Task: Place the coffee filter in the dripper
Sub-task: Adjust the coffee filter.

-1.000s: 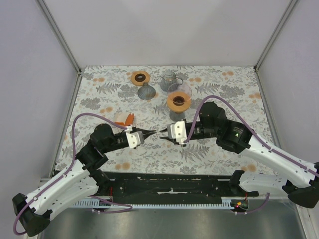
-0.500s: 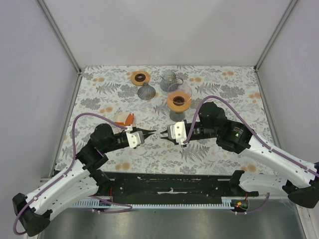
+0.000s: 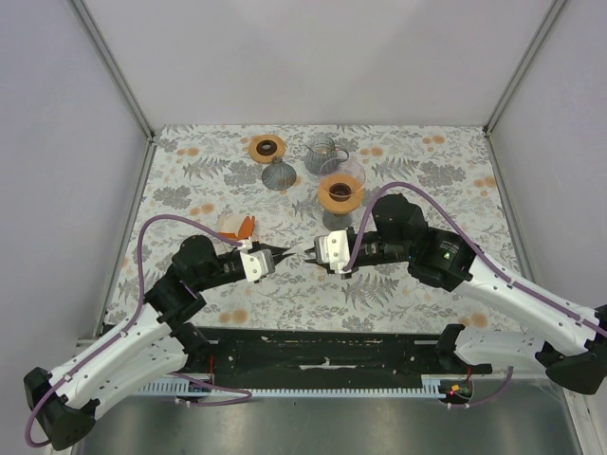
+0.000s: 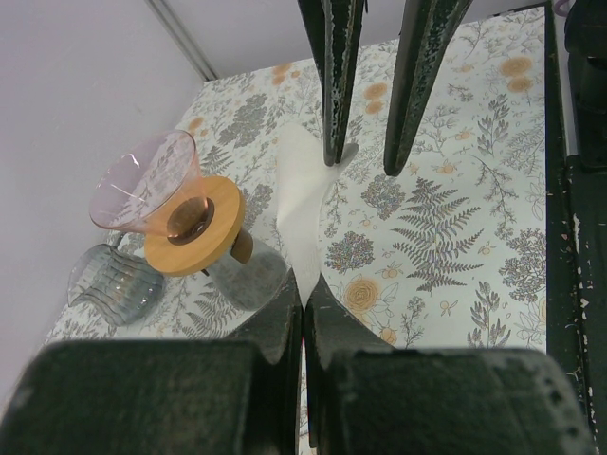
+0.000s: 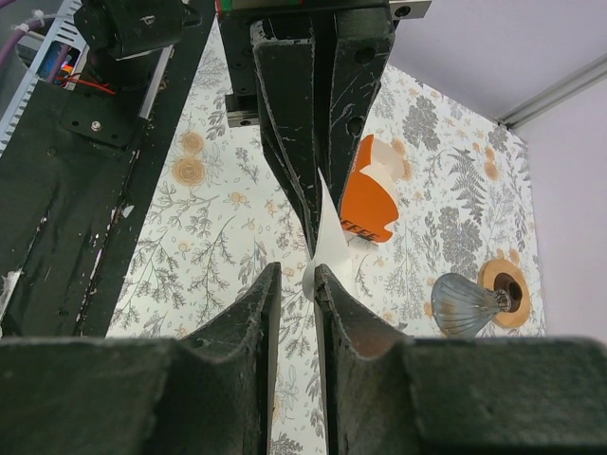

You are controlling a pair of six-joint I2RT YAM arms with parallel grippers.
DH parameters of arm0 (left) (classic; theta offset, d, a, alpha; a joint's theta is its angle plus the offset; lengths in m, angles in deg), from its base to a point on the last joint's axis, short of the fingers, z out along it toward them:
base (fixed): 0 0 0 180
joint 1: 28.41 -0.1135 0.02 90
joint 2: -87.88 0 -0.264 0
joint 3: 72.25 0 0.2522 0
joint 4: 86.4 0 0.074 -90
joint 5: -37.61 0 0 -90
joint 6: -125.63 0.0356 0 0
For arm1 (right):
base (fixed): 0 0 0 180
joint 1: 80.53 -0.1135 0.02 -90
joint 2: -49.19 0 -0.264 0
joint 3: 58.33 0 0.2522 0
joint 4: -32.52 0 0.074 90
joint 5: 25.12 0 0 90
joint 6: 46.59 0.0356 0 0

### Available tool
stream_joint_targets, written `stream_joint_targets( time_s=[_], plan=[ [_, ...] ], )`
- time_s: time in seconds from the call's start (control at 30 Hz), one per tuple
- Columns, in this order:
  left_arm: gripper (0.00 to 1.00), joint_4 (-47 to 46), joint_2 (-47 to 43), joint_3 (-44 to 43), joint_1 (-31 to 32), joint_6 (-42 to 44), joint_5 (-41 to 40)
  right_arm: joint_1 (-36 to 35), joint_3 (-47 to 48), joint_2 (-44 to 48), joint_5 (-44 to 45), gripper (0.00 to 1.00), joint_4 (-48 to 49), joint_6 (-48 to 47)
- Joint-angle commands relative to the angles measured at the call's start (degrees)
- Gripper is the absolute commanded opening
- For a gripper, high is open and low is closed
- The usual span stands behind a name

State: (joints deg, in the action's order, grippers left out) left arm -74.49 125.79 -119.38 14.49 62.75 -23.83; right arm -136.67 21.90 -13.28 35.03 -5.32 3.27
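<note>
The coffee filter [image 3: 299, 251] is a thin white paper, held on edge above the table between the two arms. My left gripper [image 3: 285, 252] is shut on its pointed end [image 4: 302, 204]. My right gripper [image 3: 309, 254] faces it tip to tip, and its jaws stand a little apart around the filter's far edge [image 5: 327, 242]. The paper touches one finger [image 5: 327, 284] only. The dripper [image 3: 340, 192], a glass funnel with an orange collar [image 4: 194, 223], stands on its base just behind the right gripper.
An orange-and-white paper packet [image 3: 237, 226] lies to the left behind the left gripper. At the back are a dark grey ribbed cone [image 3: 278, 174], a flat orange ring [image 3: 266, 147] and a clear glass jug [image 3: 322, 152]. The black base rail runs along the near edge.
The right gripper has slid slightly left onto the filter's free edge, and its jaws have narrowed a little. The left gripper has kept its hold and has not moved.
</note>
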Motion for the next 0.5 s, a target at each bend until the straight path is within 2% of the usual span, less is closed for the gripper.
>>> stream_joint_targets(
  time_s=[0.0,0.47],
  plan=[
    [0.02,-1.05,0.15,-1.44,0.35,1.98,-0.52,-0.29,2.34,-0.36,1.02,0.28,1.57,-0.38],
    [0.02,-1.05,0.32,-1.26,0.44,2.15,-0.34,-0.29,1.99,-0.54,3.21,0.35,3.33,-0.29]
  ],
)
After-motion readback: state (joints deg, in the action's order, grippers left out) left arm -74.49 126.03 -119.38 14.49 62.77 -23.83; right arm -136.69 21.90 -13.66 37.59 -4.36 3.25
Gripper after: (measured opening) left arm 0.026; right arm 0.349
